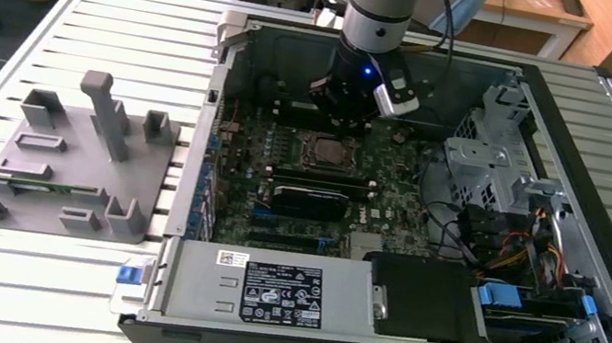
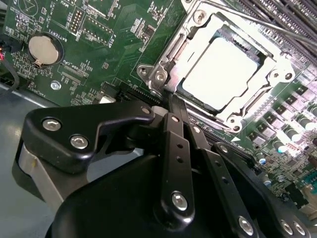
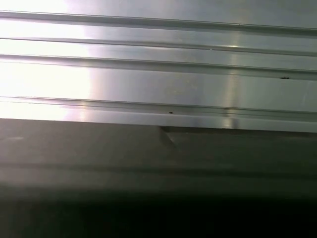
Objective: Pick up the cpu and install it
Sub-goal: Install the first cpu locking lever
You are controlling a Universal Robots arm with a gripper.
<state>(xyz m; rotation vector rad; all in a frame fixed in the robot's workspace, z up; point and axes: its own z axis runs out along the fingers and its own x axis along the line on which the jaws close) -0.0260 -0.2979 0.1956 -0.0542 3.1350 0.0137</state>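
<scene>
Small flat square silvery-white cpu (image 2: 224, 73) seated inside metal socket frame (image 2: 171, 52) on green motherboard (image 2: 94, 47). Black gripper (image 2: 174, 110) just beside frame edge, fingers closed together, holding nothing, apart from cpu.

An open computer case (image 1: 426, 201) lies on the slatted worktop (image 1: 120, 19), with the fixture block (image 1: 72, 156) beside it toward the exterior view's left. Inside the case the motherboard (image 1: 304, 181) lies flat, and the cpu (image 2: 225, 74) sits in its socket frame (image 2: 163, 74) — the gripper (image 1: 349, 104) hangs just behind it. The power supply (image 1: 274, 287) lies at the case's near edge, the drive cage (image 1: 493, 166) to the right.
</scene>
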